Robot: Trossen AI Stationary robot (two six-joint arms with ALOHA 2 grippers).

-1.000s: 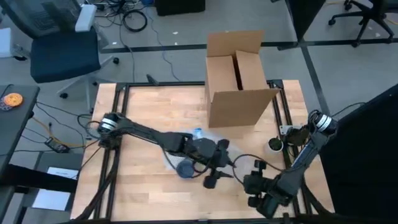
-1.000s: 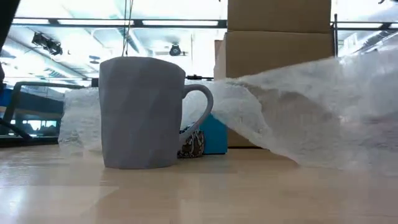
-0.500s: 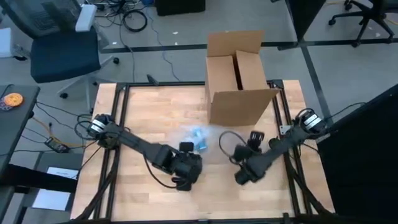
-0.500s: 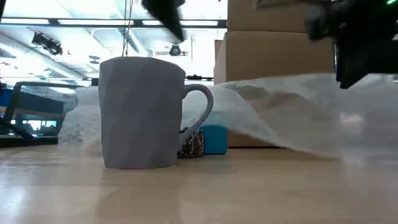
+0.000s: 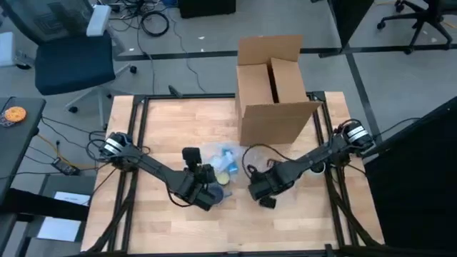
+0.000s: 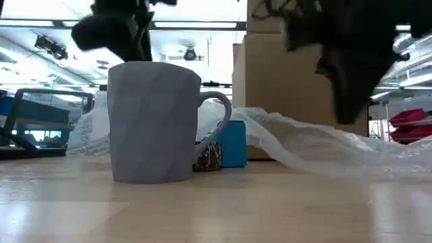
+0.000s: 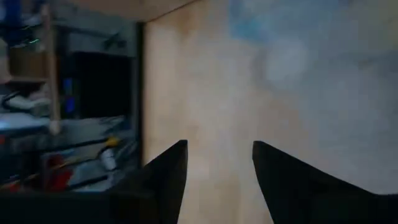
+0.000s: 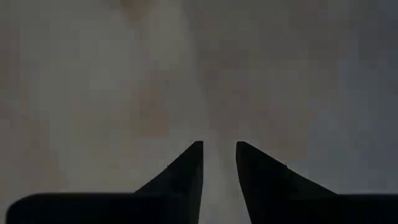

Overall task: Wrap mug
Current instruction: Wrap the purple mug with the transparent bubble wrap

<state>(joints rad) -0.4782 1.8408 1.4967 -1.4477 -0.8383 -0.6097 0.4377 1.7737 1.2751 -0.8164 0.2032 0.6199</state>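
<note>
Nearest in the low view, the mug (image 6: 155,121) stands upright, directly below the left gripper (image 5: 202,187), whose fingers are apart and empty. Just beyond, the bubble wrap (image 6: 317,145) has sagged flat, no longer lifted, so the mug remains unwrapped. The right gripper (image 5: 258,190) has closed in beside it, fingers slightly apart, holding nothing.

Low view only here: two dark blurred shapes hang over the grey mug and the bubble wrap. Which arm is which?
Observer: From above, the shape over the grey faceted ceramic mug is the left tool; the right tool is beside the clear bubble wrap.
Operator: Is the left one gripping anything?
Observer: No. Its wrist view shows its fingers apart, with only the bare wooden table between them.
</note>
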